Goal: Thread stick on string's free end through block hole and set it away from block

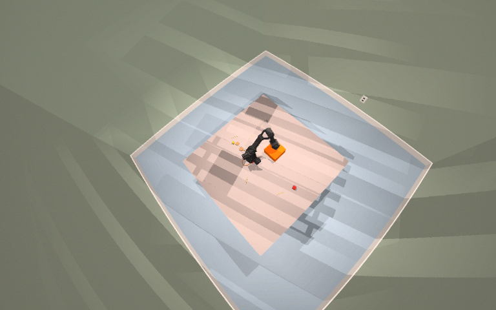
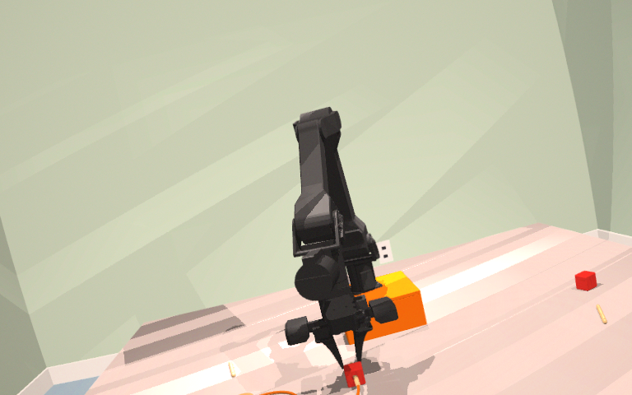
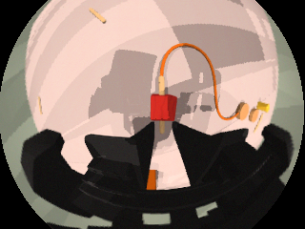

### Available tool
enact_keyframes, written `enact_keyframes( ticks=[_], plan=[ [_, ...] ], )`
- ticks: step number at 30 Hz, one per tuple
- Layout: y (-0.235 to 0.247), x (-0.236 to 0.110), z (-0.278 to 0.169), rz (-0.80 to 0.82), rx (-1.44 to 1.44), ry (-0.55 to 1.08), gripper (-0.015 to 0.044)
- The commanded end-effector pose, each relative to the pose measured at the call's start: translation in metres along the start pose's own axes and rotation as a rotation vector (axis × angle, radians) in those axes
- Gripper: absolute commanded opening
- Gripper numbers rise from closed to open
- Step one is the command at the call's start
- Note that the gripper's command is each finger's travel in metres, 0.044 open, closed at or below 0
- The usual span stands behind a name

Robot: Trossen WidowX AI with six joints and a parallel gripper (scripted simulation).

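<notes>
A small red block [image 2: 354, 374] [image 3: 162, 106] sits on the table right under my fingertips. The thin wooden stick [image 3: 163, 82] [image 2: 357, 383] passes through its hole; one end shows at the far side and a short end [image 3: 166, 126] at the near side, between my fingers. The orange string [image 3: 191, 48] [image 2: 275, 392] loops from the stick's far end to the round wooden button [image 3: 242, 111]. My gripper [image 2: 349, 364] [image 3: 164, 129] [image 1: 248, 159] points down at the block, partly open, with a gap between the fingers and nothing gripped.
The arm's orange base [image 2: 401, 302] [image 1: 274, 151] stands just behind the gripper. A second red cube [image 2: 585, 280] [image 1: 294, 187] lies far right. Loose sticks [image 2: 601, 313] [image 2: 231, 369] [image 3: 97, 17] lie around. A small yellow piece [image 3: 262, 107] lies beside the button.
</notes>
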State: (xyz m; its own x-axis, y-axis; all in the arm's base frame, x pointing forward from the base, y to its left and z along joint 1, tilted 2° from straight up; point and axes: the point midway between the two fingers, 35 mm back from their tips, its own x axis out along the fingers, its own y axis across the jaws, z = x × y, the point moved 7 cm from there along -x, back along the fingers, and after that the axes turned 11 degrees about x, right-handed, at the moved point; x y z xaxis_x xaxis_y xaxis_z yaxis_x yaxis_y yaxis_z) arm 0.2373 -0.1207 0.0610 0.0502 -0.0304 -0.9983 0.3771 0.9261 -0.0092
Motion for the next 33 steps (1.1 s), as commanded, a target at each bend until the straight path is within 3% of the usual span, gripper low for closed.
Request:
enact_keyframes(
  ticks=[1,9,14,33],
  plan=[
    [0.0005,0.0088,-0.0026,0.005,-0.006,0.006,0.0123],
    [0.0006,0.0098,-0.0028,0.005,-0.006,0.006,0.0123],
    [0.0002,0.0082,-0.0021,0.000,0.000,0.005,0.0000],
    [-0.0004,0.0107,-0.0071,0.004,0.005,-0.067,0.0000]
  ],
)
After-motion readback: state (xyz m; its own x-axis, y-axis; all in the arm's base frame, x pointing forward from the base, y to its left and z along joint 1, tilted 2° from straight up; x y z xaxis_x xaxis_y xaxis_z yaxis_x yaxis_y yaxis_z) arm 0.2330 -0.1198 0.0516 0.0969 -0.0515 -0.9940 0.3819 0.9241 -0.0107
